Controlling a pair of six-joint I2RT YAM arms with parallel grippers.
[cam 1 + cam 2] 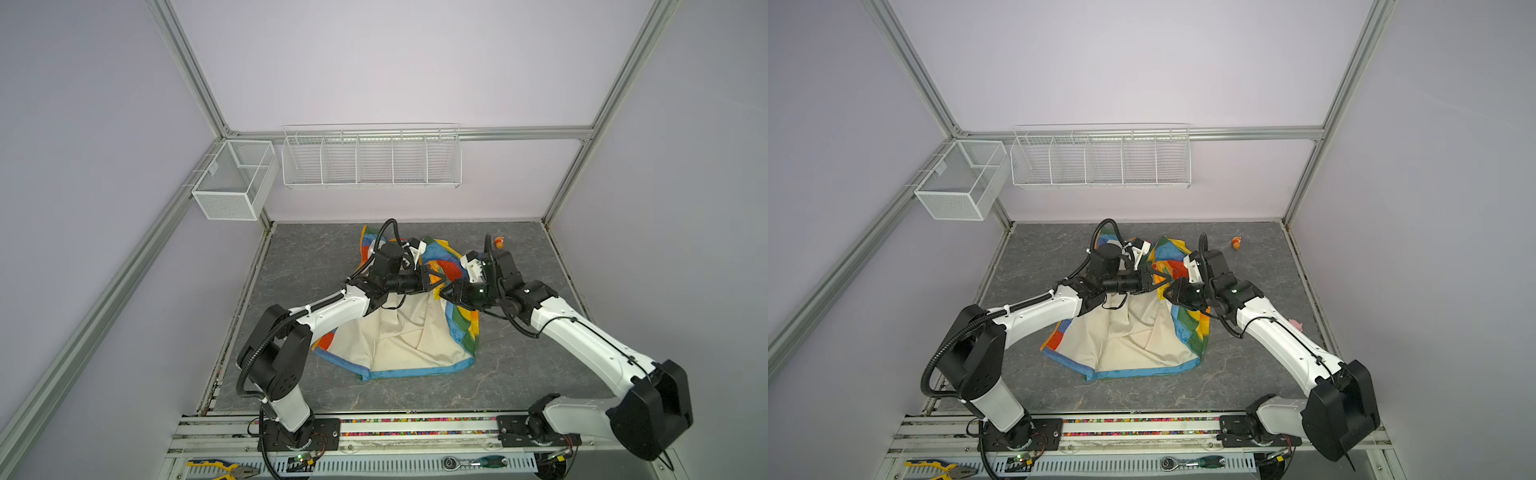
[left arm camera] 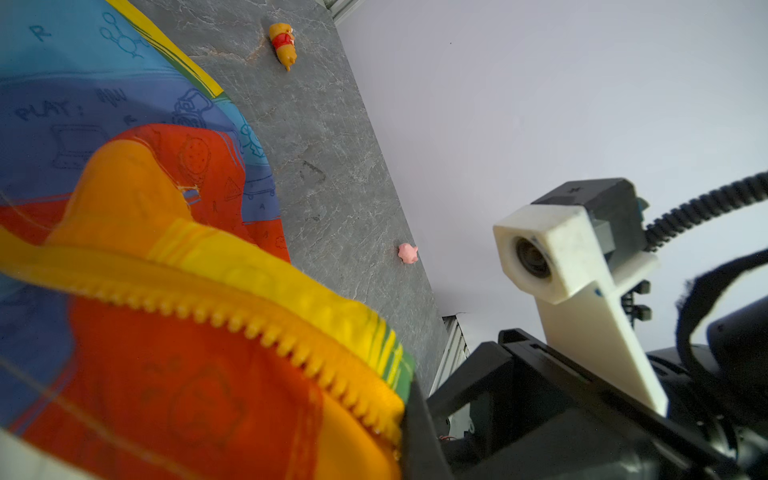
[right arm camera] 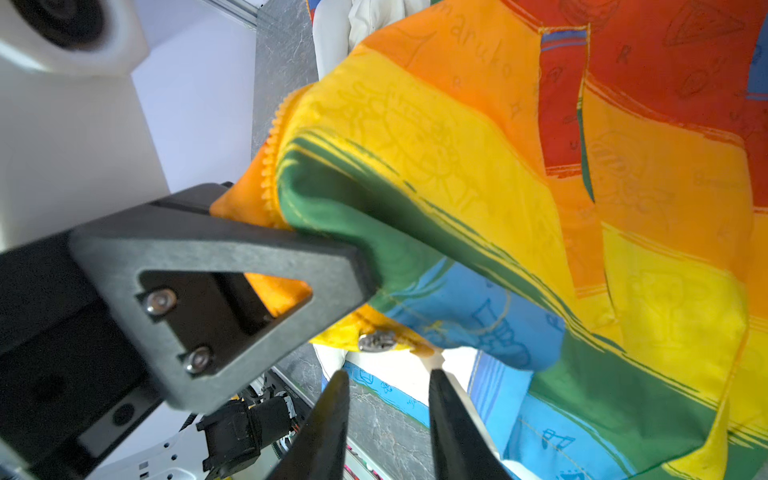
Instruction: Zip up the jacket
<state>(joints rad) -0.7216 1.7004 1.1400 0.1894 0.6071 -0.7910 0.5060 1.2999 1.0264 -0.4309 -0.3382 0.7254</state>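
The jacket (image 1: 415,332) (image 1: 1133,336) lies open on the grey table in both top views, cream lining up and rainbow stripes bunched at the back. My left gripper (image 1: 439,279) (image 1: 1163,279) (image 2: 409,419) is shut on the jacket's orange-yellow zipper strip (image 2: 266,328) and holds that edge off the table. Its triangular finger (image 3: 232,249) shows clamped on the orange edge in the right wrist view. My right gripper (image 1: 444,293) (image 1: 1168,296) (image 3: 386,374) stands open right beside it, nothing between its fingers. Their tips are just short of the metal zipper pull (image 3: 376,341).
A small orange bear toy (image 1: 498,242) (image 2: 282,43) lies at the back right of the table, and a pink pig toy (image 1: 1296,324) (image 2: 408,253) near the right edge. White wire baskets (image 1: 370,160) (image 1: 232,183) hang on the walls. Pliers (image 1: 220,469) and a ratchet (image 1: 469,462) lie on the front rail.
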